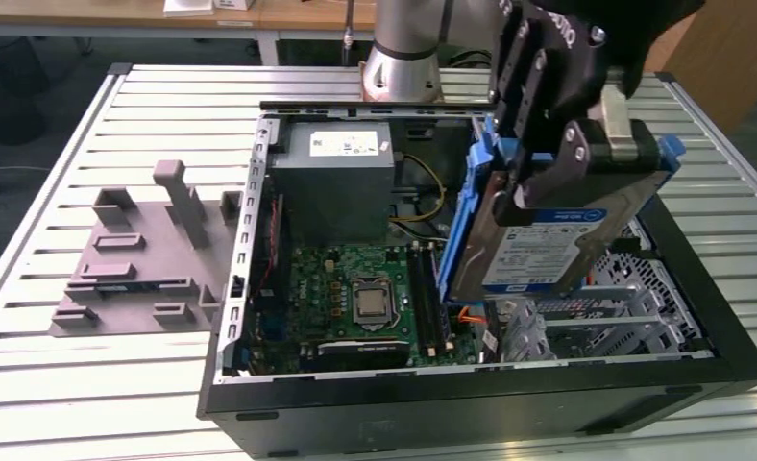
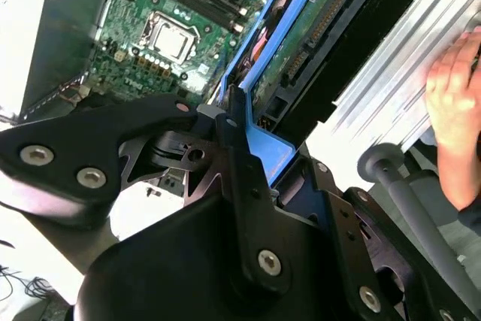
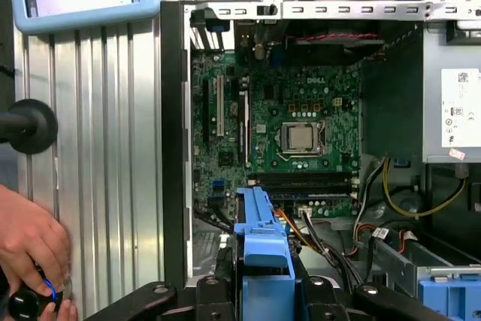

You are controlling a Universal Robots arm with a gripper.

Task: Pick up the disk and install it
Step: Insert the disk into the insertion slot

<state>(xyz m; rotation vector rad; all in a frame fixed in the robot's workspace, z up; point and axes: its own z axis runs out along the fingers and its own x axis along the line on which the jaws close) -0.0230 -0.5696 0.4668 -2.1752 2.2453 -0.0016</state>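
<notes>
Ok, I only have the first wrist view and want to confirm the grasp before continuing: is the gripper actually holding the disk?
Observer: Yes. In the exterior view the gripper is shut on the flat grey metal disk with blue rails.
Operator: How is it oriented?
Observer: On edge and tilted, its blue-and-white label facing the exterior camera.
Operator: And where does it hang?
Observer: Its lower end is near the silver metal cage, on the exterior view's right of the green motherboard.
</notes>
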